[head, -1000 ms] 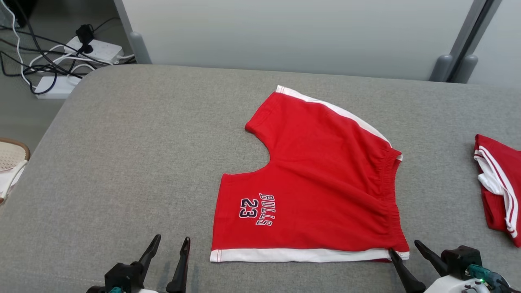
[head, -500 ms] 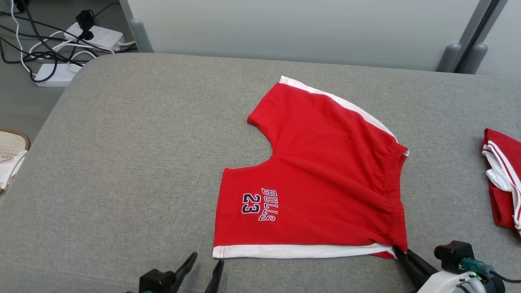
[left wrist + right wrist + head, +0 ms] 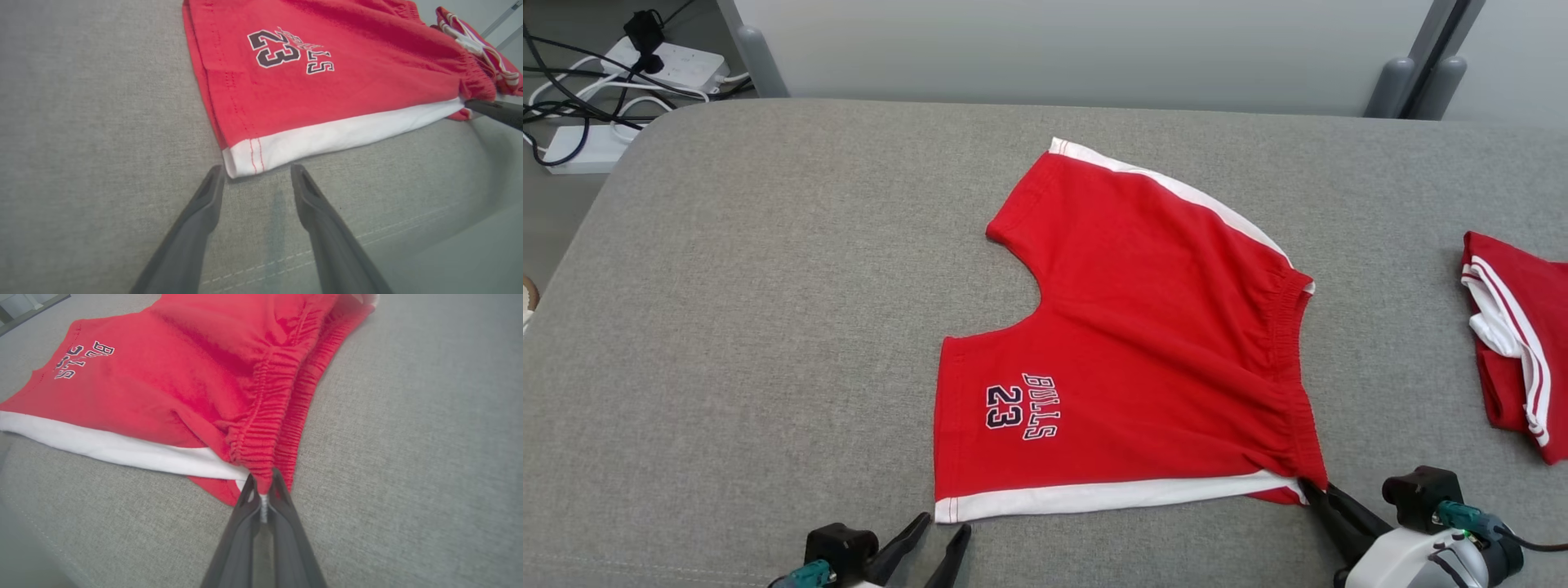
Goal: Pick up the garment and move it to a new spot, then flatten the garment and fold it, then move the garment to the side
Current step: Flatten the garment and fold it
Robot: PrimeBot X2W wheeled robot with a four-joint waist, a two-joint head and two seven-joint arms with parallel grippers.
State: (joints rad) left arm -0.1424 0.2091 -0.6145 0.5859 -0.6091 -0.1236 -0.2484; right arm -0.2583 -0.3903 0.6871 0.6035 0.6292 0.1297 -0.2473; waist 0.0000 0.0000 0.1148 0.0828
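The garment point(image 3: 1143, 343) is a pair of red shorts with white side stripes and "BULLS 23" print, spread flat on the grey cushioned surface point(image 3: 768, 286). My right gripper point(image 3: 1313, 492) is shut on the near corner of its elastic waistband, and the pinched cloth point(image 3: 261, 486) shows between the closed fingertips. My left gripper point(image 3: 945, 530) is open, its tips just short of the near white hem corner point(image 3: 245, 157), one on each side and not touching it. In the left wrist view the right gripper's finger point(image 3: 494, 112) reaches the waistband corner.
A second red and white garment point(image 3: 1515, 343) lies bunched at the right edge of the surface. Power strips and cables point(image 3: 605, 90) lie on the floor at the far left. A pale wall panel point(image 3: 1054, 49) runs behind the surface.
The right gripper closed on the waistband corner and pulled the cloth slightly. The left gripper moved right, up to the white hem corner. The camera view shifted.
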